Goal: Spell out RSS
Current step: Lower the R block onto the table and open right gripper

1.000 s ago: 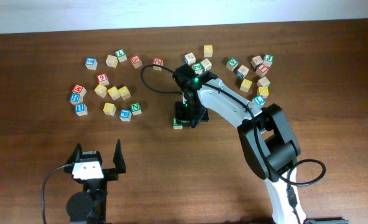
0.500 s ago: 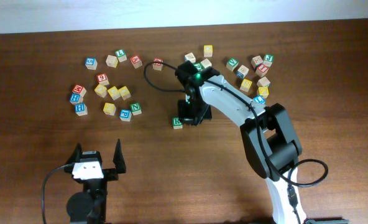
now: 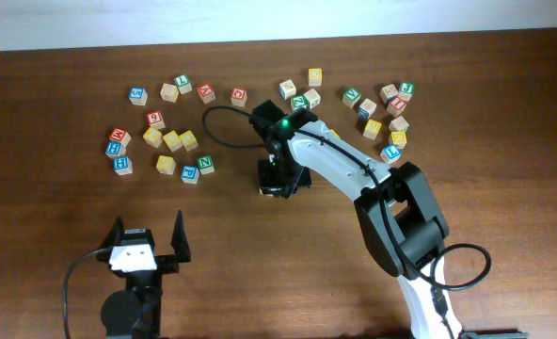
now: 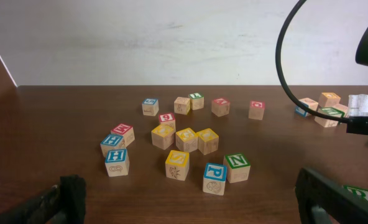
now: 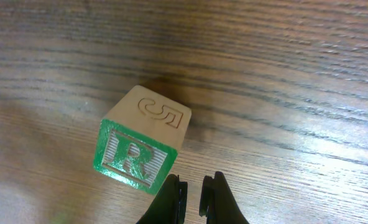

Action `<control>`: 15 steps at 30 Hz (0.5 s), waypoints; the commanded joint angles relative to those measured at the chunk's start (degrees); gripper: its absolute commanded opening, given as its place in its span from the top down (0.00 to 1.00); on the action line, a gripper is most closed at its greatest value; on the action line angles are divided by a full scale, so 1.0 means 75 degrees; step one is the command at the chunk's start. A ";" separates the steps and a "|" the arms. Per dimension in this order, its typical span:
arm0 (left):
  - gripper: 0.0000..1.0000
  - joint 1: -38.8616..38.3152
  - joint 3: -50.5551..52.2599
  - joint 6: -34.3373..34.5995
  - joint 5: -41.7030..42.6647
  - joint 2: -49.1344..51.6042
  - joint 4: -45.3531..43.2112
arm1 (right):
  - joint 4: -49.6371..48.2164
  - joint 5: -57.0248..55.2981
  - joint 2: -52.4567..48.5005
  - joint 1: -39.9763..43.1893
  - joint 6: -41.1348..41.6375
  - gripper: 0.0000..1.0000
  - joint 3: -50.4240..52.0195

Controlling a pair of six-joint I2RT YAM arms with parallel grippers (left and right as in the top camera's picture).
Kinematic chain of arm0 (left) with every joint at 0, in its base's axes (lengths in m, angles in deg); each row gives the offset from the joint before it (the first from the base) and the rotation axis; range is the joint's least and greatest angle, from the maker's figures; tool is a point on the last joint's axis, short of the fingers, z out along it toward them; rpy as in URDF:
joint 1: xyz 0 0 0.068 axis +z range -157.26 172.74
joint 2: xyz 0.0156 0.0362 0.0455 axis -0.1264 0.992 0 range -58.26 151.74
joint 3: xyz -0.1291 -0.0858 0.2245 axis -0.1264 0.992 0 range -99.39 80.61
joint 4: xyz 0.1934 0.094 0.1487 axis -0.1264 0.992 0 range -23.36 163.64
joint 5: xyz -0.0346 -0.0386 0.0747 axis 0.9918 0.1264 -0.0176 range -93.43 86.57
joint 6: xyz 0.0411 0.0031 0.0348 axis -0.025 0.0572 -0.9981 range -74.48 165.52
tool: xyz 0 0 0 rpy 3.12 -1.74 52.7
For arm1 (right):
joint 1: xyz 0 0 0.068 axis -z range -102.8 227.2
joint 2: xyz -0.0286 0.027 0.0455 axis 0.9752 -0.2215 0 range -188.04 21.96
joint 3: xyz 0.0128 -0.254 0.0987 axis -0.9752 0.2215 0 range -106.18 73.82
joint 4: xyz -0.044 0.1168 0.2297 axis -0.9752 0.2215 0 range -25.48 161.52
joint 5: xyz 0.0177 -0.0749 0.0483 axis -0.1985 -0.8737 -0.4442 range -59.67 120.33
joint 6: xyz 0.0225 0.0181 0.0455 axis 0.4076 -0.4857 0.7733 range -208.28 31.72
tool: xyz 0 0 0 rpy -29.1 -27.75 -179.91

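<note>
My right pincer point(image 5: 195, 185) hangs just beside the R block point(image 5: 140, 146), fingers drawn almost together with nothing between them. The block rests on the worktop point(image 5: 283, 74), showing a green R on one face and a carved 5 on another. My left pincer point(image 3: 148, 231) sits well apart from the R block, fingers spread wide.

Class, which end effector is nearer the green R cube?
Right. The right end effector sits just beside the R cube; the left end effector is far from it, toward the robot's left.
</note>
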 commanded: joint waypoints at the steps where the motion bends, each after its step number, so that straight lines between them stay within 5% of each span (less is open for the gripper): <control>1: 0.01 -0.0038 0.0061 -0.0117 0.0085 -0.0055 -0.0015 | -0.0009 -0.0178 0.0087 0.0035 0.0146 0.95 -0.0029; 15: 0.01 -0.0038 0.0061 -0.0117 0.0085 -0.0052 -0.0015 | -0.0265 -0.0522 0.0087 0.0029 0.0143 0.94 -0.0029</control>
